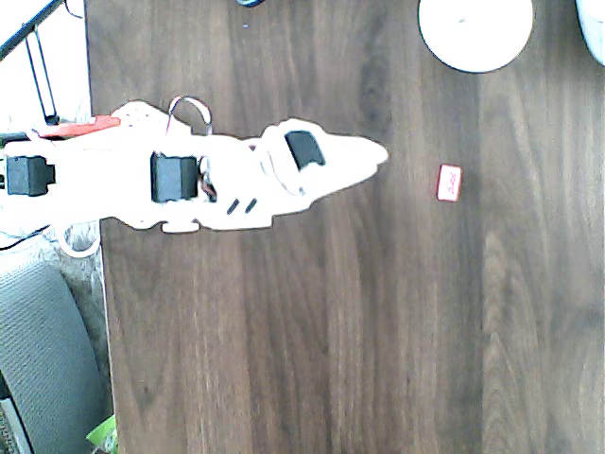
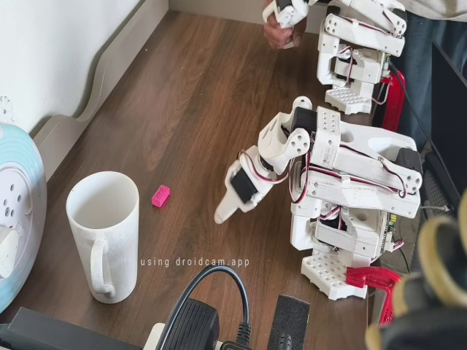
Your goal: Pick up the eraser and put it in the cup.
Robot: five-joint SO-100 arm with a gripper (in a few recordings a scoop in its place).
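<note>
White arm poised above a dark wooden surface (image 1: 312, 331), eraser lying free, cup standing apart.

Surface wood-grained and wide. Arm white, reaching from the left in the overhead view, fingers (image 1: 373, 154) drawn together to a point, gripping nothing, raised off the surface in the fixed view (image 2: 222, 214). Cup (image 1: 475, 32) at the top edge overhead as a white disc; in the fixed view (image 2: 103, 235) upright, handle facing the camera. Eraser (image 1: 450, 183) flat on the wood, just beyond the fingertips overhead, near the cup in the fixed view (image 2: 160, 195), touching neither.
</note>
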